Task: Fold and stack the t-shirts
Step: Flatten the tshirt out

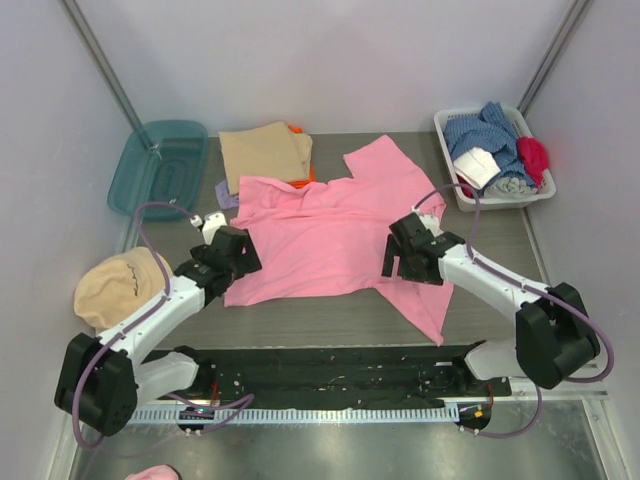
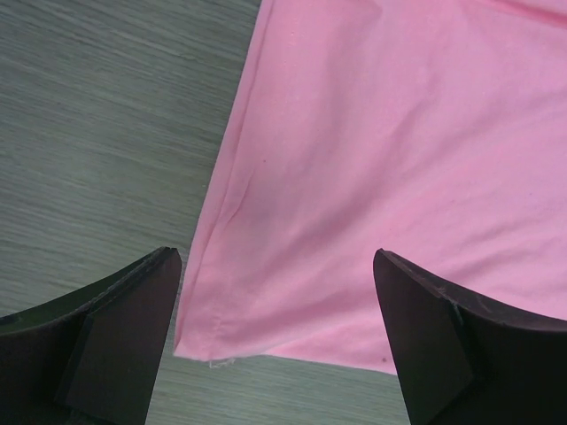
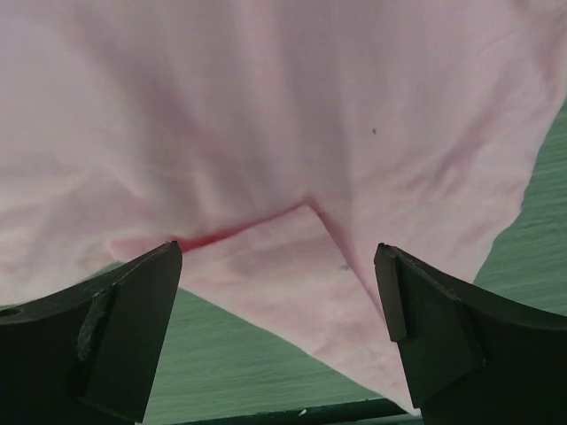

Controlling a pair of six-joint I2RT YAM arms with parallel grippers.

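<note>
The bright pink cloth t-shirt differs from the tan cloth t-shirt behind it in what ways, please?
The bright pink cloth t-shirt lies spread open, sleeves out; the tan cloth t-shirt is folded into a rectangle. Pink covers far more of the table than tan. Both are plain soft cloth, lying flat.

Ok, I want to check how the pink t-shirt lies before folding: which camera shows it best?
The top external view: it takes in nearly the whole pink t-shirt, spread on the table. The left wrist view shows only one hem corner; the right wrist view only a creased patch near an edge.
</note>
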